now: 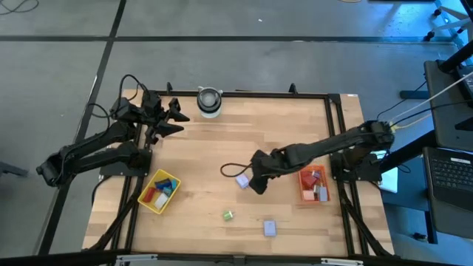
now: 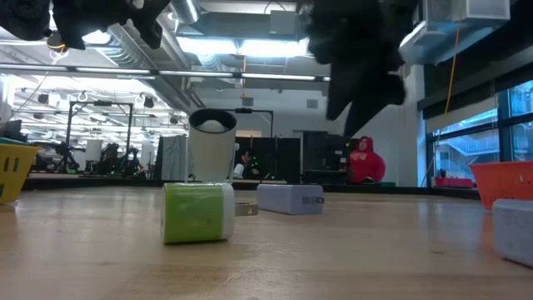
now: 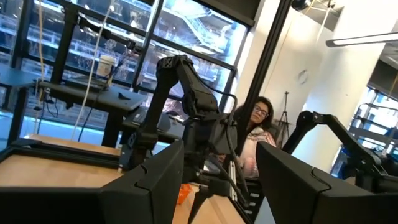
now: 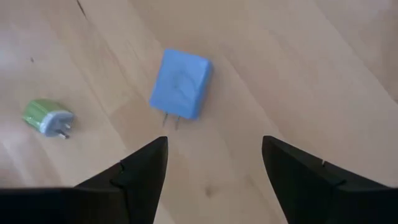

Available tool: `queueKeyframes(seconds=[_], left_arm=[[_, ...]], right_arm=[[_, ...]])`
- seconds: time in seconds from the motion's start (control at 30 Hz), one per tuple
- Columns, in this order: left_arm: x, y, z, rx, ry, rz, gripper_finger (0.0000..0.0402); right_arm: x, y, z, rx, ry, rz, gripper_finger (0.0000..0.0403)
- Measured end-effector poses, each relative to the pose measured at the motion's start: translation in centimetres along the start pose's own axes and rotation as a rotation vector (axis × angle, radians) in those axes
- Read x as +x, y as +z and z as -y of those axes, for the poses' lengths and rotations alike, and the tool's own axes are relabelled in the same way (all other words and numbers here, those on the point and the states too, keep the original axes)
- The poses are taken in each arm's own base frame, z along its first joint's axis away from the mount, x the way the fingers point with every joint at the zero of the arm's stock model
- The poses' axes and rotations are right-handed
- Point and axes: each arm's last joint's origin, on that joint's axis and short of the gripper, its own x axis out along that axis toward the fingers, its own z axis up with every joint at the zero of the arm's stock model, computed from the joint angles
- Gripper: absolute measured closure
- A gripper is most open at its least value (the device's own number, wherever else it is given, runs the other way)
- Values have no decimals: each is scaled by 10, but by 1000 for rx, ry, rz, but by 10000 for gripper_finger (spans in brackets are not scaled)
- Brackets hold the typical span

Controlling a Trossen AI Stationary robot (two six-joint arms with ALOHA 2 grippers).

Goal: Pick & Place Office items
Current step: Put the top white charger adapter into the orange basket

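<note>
The wooden table (image 1: 222, 140) carries a yellow tray (image 1: 160, 191) near the left arm and a red tray (image 1: 313, 185) beside the right arm, each already holding several office items. The left gripper (image 1: 174, 117) waits raised at the far left corner, near the grey-white cylinder (image 1: 209, 102); its fingers stand apart and hold nothing. The right gripper (image 4: 214, 165) hovers above the table middle, released and empty, with the lavender-blue plug adapter (image 4: 180, 83) lying just ahead of its fingertips and between their lines. The green plug adapter (image 4: 47, 116) lies well off to one side of the pincer, and a second lavender block (image 1: 270, 227) sits nearer the table's front edge. Risk: the adapter lies skewed to the finger line, so a straight descent may catch a corner and push or spin it instead of clamping it; its prongs, pointing toward the pincer, could also snag a finger. In the high view the arm covers part of this adapter. In the low view the right gripper is a dark shape cut off at the top.
</note>
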Motion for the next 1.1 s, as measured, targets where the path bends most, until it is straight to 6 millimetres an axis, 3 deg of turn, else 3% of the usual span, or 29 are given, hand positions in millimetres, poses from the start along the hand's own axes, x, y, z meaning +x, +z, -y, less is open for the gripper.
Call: queueKeyframes(seconds=[0.2,0.77,0.93,1.1], left_arm=[[0,-1,0,-8,-27,-28,205],[0,-7,-3,-8,-24,-75,201],[0,-8,-2,-13,-37,-88,201],[0,-8,-2,-13,-36,-88,201]], right_arm=[[25,16,-12,-87,-12,-30,115],[68,38,-42,28,-8,-62,101],[81,36,-41,30,-61,-78,101],[81,36,-37,34,-123,-56,101]])
